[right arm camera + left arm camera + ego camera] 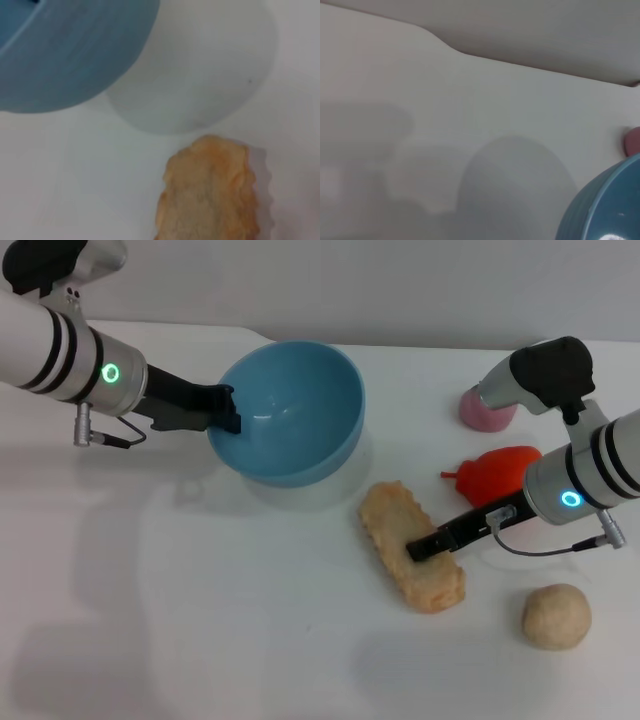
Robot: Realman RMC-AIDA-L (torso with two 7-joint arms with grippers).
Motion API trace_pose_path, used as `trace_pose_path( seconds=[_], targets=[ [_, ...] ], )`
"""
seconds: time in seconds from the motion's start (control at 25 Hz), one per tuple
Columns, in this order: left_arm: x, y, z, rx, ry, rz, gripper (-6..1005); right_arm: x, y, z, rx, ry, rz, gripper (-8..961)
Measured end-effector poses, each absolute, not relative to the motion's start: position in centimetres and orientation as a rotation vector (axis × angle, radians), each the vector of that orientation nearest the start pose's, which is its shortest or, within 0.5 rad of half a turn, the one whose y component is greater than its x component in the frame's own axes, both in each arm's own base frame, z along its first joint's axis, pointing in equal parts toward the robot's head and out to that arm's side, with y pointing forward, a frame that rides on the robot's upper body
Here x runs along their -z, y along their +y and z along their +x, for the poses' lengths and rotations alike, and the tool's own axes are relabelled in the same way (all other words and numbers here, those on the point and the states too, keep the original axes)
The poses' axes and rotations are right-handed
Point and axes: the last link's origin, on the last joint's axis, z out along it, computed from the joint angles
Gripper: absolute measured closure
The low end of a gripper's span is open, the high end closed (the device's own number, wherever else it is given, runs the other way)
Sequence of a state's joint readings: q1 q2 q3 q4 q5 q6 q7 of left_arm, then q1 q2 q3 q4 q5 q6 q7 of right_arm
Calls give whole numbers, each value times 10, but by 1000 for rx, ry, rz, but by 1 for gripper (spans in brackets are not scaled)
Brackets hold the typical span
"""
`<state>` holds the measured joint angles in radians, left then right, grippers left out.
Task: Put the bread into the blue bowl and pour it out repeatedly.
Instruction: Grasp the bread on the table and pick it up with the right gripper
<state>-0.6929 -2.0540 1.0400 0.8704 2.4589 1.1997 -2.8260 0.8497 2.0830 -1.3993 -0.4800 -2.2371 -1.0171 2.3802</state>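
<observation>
The light-blue bowl (290, 405) is tipped with its mouth facing up and to the back left, and nothing shows inside it. My left gripper (228, 410) is shut on its left rim. The bowl's outer wall (605, 210) fills one corner of the left wrist view. The long golden-tan bread (390, 525) lies flat on the white table, in front of the bowl and to its right. My right gripper (420, 548) rests over the middle of the loaf. The right wrist view shows one end of the bread (210, 195) and the bowl (65, 45) beyond it.
A red object (500, 470) and a pink cup (488, 412) stand behind my right arm. A small beige dough-like ball (556, 616) sits at the front right. The table's far edge runs just behind the bowl.
</observation>
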Motion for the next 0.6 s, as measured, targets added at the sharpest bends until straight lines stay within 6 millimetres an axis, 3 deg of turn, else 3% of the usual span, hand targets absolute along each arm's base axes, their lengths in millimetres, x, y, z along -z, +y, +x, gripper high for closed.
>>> trace_pose_path(
  seconds=[0.6],
  targets=[
    [-1,404,-243,76,-1722,-2071,1001,101,380,223,202,1285,-2592,289]
  ],
)
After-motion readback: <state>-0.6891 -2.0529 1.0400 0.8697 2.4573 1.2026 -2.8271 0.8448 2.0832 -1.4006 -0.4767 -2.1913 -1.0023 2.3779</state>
